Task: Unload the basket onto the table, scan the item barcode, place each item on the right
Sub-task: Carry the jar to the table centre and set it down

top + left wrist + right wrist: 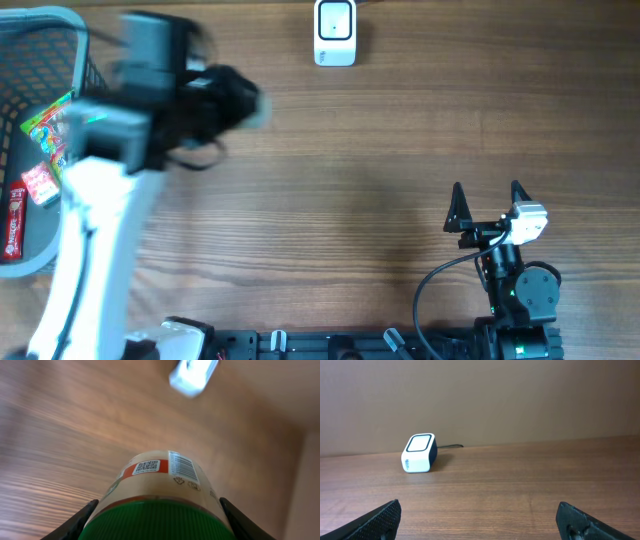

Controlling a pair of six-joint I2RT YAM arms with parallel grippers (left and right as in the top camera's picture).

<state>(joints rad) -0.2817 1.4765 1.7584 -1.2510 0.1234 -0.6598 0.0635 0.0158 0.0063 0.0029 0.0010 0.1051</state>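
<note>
A wooden table (380, 130) seen from above, with 2 robot arms. The left gripper (157, 522) grasps a green-lidded jar (160, 485): in its wrist camera, 1 dark finger presses each side of the jar near the lid. The jar's long axis runs straight out along the fingers, with the green lid nearest the camera and the base pointing away, down towards the wood.

A beige label wraps the jar. On the side turned up to the wrist camera sit a printed barcode (182, 466) and, just left of it, a QR code (147, 466) on an orange band.

The white barcode scanner (335, 35) stands at the far edge of the table near the middle, with its dark-framed window on its upper face. From the left gripper it lies ahead and to the right, well apart. In the wrist view it shows as a pale blur above and right of the jar. The barcode does not appear to face that window, so the jar probably has to be carried over and turned towards it.

The overhead view of the left arm is smeared, so the jar itself cannot be made out there. A plastic basket (60, 20) of snack packets (48, 135) sits at the far left.

The right gripper (487, 205) rests near the front right, jaws spread wide and empty, farther from the scanner than the left.
</note>
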